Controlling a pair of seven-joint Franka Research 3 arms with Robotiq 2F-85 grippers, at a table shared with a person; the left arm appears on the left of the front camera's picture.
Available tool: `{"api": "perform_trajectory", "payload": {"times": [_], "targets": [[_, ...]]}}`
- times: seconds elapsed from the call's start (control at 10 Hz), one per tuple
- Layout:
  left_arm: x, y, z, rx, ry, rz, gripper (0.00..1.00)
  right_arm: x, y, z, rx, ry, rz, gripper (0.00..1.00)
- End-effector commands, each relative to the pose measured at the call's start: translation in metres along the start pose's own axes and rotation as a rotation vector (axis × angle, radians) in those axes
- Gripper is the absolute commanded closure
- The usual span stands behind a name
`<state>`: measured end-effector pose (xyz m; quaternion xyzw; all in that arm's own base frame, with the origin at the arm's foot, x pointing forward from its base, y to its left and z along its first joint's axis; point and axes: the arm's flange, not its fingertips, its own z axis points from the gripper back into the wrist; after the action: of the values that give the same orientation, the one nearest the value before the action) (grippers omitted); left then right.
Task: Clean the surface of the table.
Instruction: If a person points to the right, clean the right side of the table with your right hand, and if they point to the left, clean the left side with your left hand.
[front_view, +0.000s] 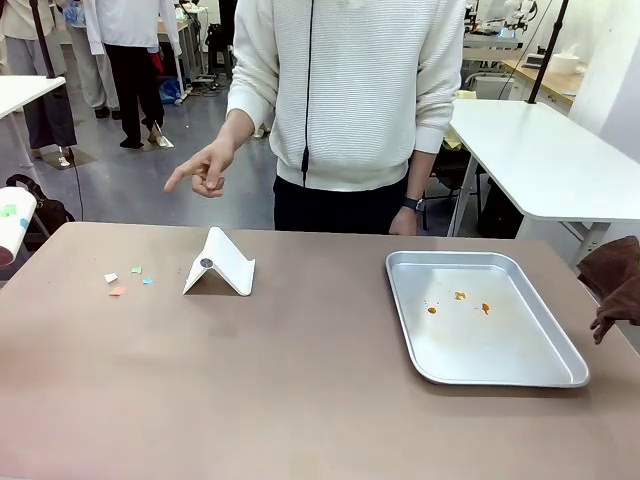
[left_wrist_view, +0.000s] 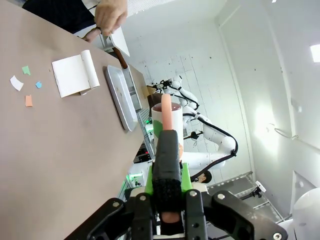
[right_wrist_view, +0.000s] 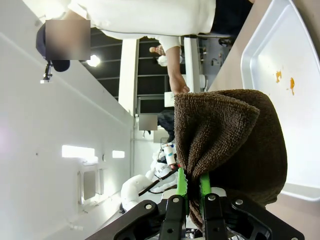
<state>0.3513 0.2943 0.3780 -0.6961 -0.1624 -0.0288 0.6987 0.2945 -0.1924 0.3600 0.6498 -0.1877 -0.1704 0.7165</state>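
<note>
The taupe-brown desk (front_view: 300, 400) fills the lower half of the front view, from edge to edge. In the left wrist view the desk (left_wrist_view: 50, 160) slants across the left side of the frame.

The left claw (left_wrist_view: 167, 181) is clamped narrow on a black-handled tool (left_wrist_view: 166, 150) at bottom centre of its wrist view. The tool has a pale orange stem and a white cylindrical part behind it. In the front view a white cylinder (front_view: 12, 225) with small coloured specks pokes in at the left edge.

The right claw (right_wrist_view: 192, 187) pinches a brown terry cloth (right_wrist_view: 230, 145) between its green pads, and the cloth bunches above them. In the front view the cloth (front_view: 615, 285) hangs at the right edge, just beyond the desk's corner.

A metal tray (front_view: 500, 350) lies right of centre, with a few orange smears on its floor. A white folded stand (front_view: 220, 268) sits left of centre. To its left lie four paper scraps, close together: white (front_view: 111, 278), green (front_view: 136, 270), blue (front_view: 147, 281) and orange (front_view: 118, 291).

A person in a white ribbed top stands at the far edge, top centre. One hand (front_view: 205, 170) is held above the desk with its forefinger pointing down and to the left. The other hand (front_view: 405, 222) hangs by the desk's far edge.
</note>
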Motion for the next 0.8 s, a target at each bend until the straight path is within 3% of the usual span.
{"api": "perform_trajectory", "payload": {"times": [0.0, 0.7], "targets": [[-0.004, -0.0019, -0.0026, -0.009, -0.001, -0.02, 0.92, -0.0023, 0.0069, 0.0022, -0.004, 0.01, 0.002, 1.0], [-0.004, -0.0019, -0.0026, -0.009, -0.001, -0.02, 0.92, -0.0023, 0.0069, 0.0022, -0.004, 0.01, 0.002, 1.0]]}}
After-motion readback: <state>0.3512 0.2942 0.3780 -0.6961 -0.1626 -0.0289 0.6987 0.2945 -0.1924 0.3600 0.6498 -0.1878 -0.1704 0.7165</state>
